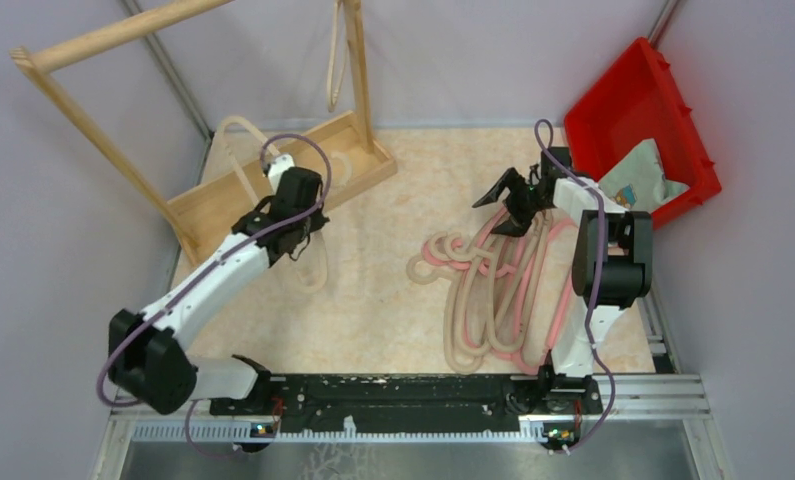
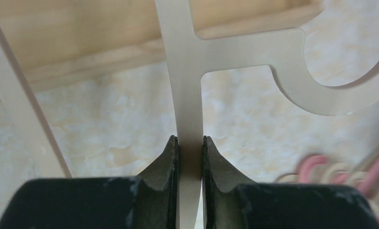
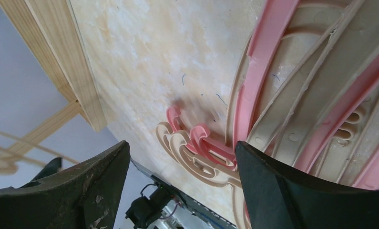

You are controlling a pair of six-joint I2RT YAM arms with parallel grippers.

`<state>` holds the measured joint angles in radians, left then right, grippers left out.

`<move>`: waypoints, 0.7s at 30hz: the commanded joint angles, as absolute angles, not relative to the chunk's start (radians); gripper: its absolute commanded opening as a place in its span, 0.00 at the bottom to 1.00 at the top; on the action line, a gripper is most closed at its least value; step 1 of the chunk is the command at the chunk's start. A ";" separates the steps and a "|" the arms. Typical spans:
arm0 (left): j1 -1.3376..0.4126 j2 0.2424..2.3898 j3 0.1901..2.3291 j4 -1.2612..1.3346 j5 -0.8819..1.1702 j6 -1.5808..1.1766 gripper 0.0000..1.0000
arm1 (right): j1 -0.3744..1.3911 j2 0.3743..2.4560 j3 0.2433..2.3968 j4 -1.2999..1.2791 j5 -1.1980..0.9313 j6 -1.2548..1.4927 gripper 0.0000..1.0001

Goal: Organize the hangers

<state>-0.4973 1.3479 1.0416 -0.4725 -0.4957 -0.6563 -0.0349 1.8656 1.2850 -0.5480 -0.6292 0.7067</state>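
My left claw point(image 2: 189, 145) clamps a beige hanger point(image 2: 182, 71), its long axis straight ahead, hook curling right before the wooden rack point(image 2: 82, 52); my right claw point(image 3: 181, 150) gapes above the other hangers point(image 1: 503, 290) piled just beneath it.

One rack point(image 1: 123, 32). Two beige hangers by rack: hung hanger point(image 1: 333, 70), held hanger. Right of rack: one heap point(image 1: 493, 290) of beige and pink hangers, number unclear; one bin point(image 1: 623, 100), one bag point(image 1: 643, 175).
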 commanded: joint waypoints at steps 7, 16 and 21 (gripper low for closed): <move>-0.320 1.199 1.230 -0.390 -0.361 -0.654 0.00 | -0.035 1.828 1.367 -0.538 -0.641 0.698 0.80; -0.208 1.147 1.241 -0.022 -0.009 -0.548 0.00 | -0.035 1.812 1.353 -0.520 -0.643 0.710 0.80; -0.178 1.174 1.280 0.133 0.173 -0.585 0.00 | -0.035 1.811 1.359 -0.522 -0.642 0.709 0.80</move>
<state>-0.2020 1.1725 1.2236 -0.0872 -0.0269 -0.5838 -0.0349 1.8656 1.3247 -0.5465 -0.6304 0.7094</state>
